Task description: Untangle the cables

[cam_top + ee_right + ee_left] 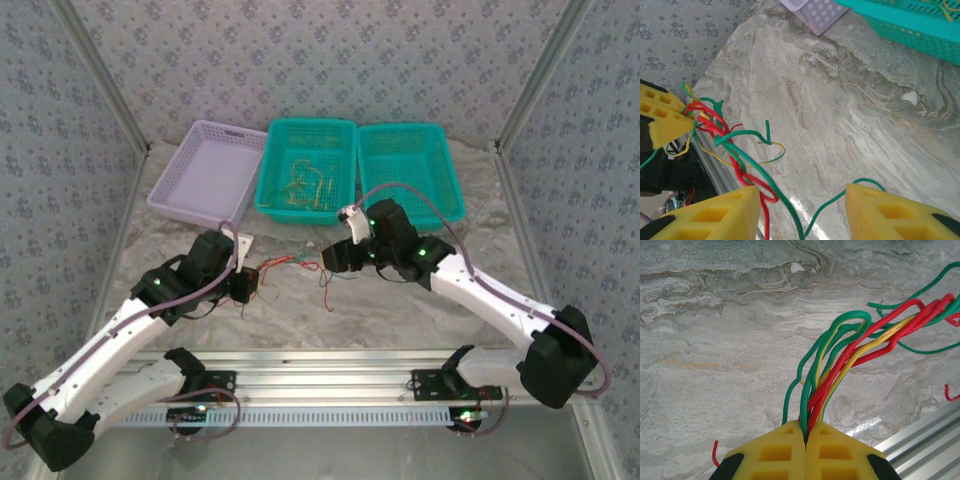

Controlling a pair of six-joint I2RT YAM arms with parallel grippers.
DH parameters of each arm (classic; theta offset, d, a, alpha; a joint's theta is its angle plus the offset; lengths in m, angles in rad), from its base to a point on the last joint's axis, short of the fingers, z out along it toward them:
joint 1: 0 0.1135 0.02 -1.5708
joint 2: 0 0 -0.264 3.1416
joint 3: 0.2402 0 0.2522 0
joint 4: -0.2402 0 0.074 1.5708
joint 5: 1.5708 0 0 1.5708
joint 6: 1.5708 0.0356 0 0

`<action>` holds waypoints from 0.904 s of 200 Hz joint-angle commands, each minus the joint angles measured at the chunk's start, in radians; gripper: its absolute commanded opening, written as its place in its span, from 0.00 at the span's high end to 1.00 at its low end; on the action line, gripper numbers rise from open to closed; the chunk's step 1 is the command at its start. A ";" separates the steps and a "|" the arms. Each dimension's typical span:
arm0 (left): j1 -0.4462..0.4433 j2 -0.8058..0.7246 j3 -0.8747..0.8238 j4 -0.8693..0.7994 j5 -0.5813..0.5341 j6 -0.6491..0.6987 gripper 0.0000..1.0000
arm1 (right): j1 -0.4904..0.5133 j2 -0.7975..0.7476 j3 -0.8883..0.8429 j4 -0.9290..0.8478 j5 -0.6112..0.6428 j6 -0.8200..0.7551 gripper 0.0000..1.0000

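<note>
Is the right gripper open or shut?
Open. The right gripper has its fingers standing wide apart, and the cables pass between them without being pinched.

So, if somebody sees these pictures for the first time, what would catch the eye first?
Most striking is the bright tangle of red, green and yellow cables in the middle of the table, pinched in the shut left hand. The right hand stands open beside them, its jaws apart with strands trailing between. Behind, a lilac basket and two teal baskets line the far edge.
</note>
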 commanded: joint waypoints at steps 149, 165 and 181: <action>0.001 -0.017 0.004 -0.010 -0.009 0.003 1.00 | -0.027 0.034 -0.010 0.009 -0.102 0.002 1.00; 0.001 -0.015 0.004 -0.010 -0.007 0.003 1.00 | -0.071 -0.020 -0.017 -0.018 -0.006 0.015 1.00; 0.000 -0.017 0.003 -0.010 -0.006 0.003 1.00 | -0.159 -0.080 -0.040 -0.015 0.035 0.065 1.00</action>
